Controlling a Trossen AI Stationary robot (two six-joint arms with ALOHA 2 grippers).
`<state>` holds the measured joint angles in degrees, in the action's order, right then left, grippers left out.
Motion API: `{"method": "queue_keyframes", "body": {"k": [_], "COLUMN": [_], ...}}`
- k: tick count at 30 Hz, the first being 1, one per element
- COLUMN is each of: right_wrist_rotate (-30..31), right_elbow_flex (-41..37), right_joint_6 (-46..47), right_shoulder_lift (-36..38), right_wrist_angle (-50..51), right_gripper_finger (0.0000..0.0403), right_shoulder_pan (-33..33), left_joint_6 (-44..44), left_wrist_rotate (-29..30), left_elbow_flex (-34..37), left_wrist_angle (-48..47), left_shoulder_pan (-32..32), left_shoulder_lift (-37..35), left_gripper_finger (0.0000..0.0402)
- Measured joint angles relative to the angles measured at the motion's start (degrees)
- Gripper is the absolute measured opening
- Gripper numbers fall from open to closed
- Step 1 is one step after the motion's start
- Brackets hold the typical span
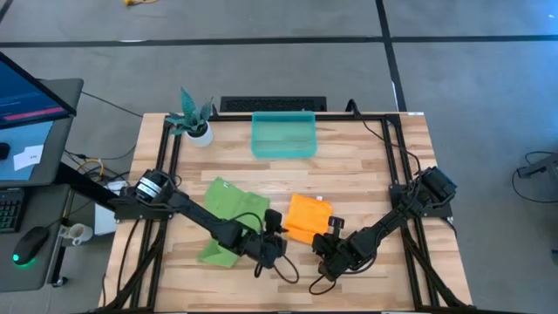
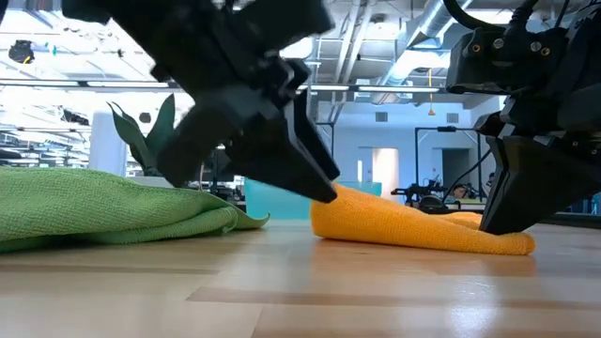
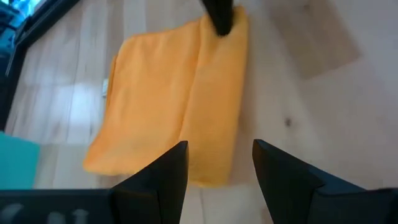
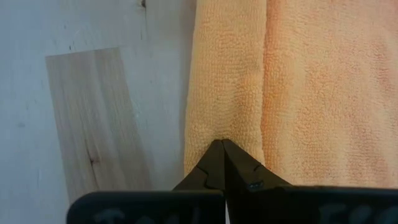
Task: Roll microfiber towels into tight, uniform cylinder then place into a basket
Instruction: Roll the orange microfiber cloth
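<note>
Right pincer [image 4: 222,149]: your right arm's fingers are closed together, their tips pressed on the rolled edge of the orange-yellow microfiber towel [image 1: 307,218]; whether they pinch any cloth you cannot tell from here.
Left pincer [image 3: 219,163]: its fingers stand apart with nothing between them, just off the opposite end of that same rolled edge, aimed at it.
Orange-yellow towel: it lies near the front edge of the light wooden worktop [image 1: 366,166], about midway across, between your two arms. One long side is turned over into a low roll; the remainder lies flat.
Lime green microfiber towel [image 1: 231,202]: loosely crumpled and partly folded, just beside the orange one toward the left edge, under your left arm. No roll started.
Shallow translucent teal plastic bin [image 1: 283,134]: at the back edge, middle, well apart from both towels, with nothing in it.
Done: at most the first turn of one roll, by the look of it.
Left: finish and tighten the orange roll, carry it to the bin, then do the whole job on the green towel.
</note>
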<state>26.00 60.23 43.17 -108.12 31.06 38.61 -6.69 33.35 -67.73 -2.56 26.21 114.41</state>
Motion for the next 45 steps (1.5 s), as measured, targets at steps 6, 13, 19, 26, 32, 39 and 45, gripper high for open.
{"method": "queue_keyframes", "body": {"k": [6,13,19,26,32,39,45], "right_wrist_rotate": [0.00,0.00,-0.02,-0.02,-0.02,-0.02,-0.14], "right_elbow_flex": [0.00,0.00,0.00,0.00,0.00,0.00,0.00], "right_joint_6": [-0.01,-0.01,0.38,0.38,0.41,0.41,0.41], "right_shoulder_lift": [0.00,0.02,0.02,0.02,0.02,0.02,0.02], "right_wrist_angle": [-0.01,-0.03,-0.03,-0.01,0.01,0.01,0.03], "right_gripper_finger": [0.0012,0.0012,0.0012,0.0012,0.0012,0.0012,0.0012], "right_shoulder_pan": [0.00,0.00,0.00,0.00,0.00,0.00,0.00], "left_joint_6": [0.23,-0.01,-0.94,-0.58,-0.84,-3.69,-5.51], "left_wrist_rotate": [-3.13,-4.47,-4.33,-8.41,-9.03,0.72,2.84], "left_elbow_flex": [1.69,2.39,2.39,2.39,2.39,2.19,0.07], "left_wrist_angle": [3.44,5.04,3.94,2.83,2.88,3.16,3.44], "left_shoulder_pan": [-1.31,-1.22,-2.33,-4.43,-4.54,-3.00,-0.07], "left_shoulder_lift": [0.07,0.07,0.07,0.07,0.07,0.07,0.02], "left_gripper_finger": [0.0173,0.0173,0.0173,0.0173,0.0173,0.0173,0.0173]}}
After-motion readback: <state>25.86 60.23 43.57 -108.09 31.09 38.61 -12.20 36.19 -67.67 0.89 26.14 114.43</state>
